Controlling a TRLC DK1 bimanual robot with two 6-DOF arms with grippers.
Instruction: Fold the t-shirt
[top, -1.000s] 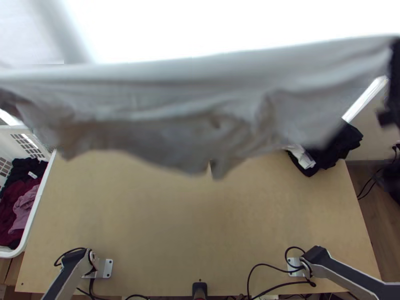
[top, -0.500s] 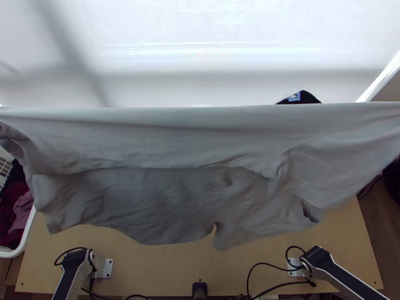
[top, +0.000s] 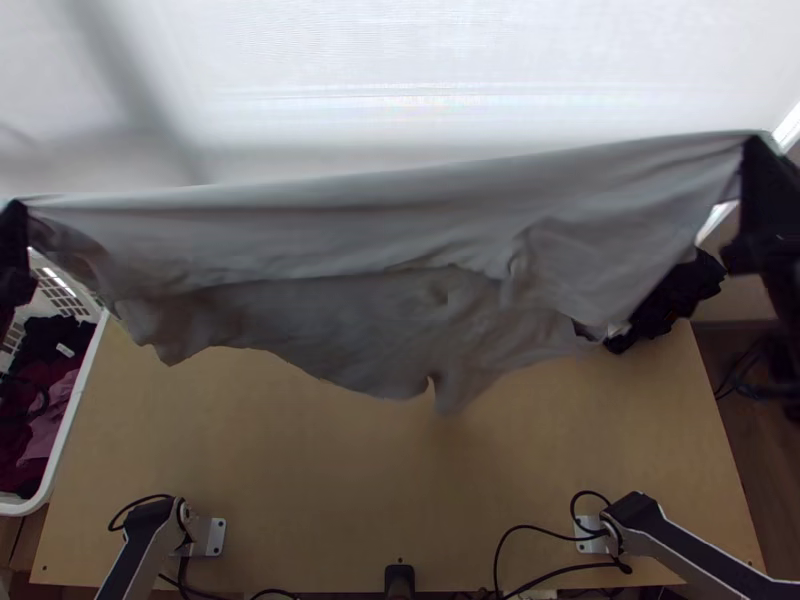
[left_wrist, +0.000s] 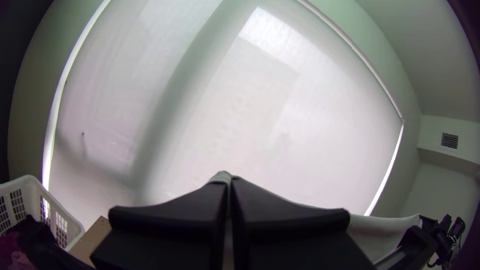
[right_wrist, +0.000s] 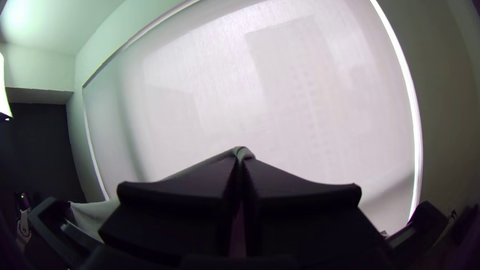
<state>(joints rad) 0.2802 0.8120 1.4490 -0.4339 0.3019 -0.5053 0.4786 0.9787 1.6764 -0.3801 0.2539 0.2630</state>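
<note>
Left tool (top: 20, 207) and right tool (top: 752, 146), cropped at upper left and right, clamp a T-shirt (top: 380, 235) partly hiding the bench (top: 330, 480).

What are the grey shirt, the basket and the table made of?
The shirt looks like soft, matte cloth, maybe cotton, because it sags in folds. The basket seems hard white plastic, with neat slots in stiff walls. The table looks like smooth wood, from its tan colour.
</note>
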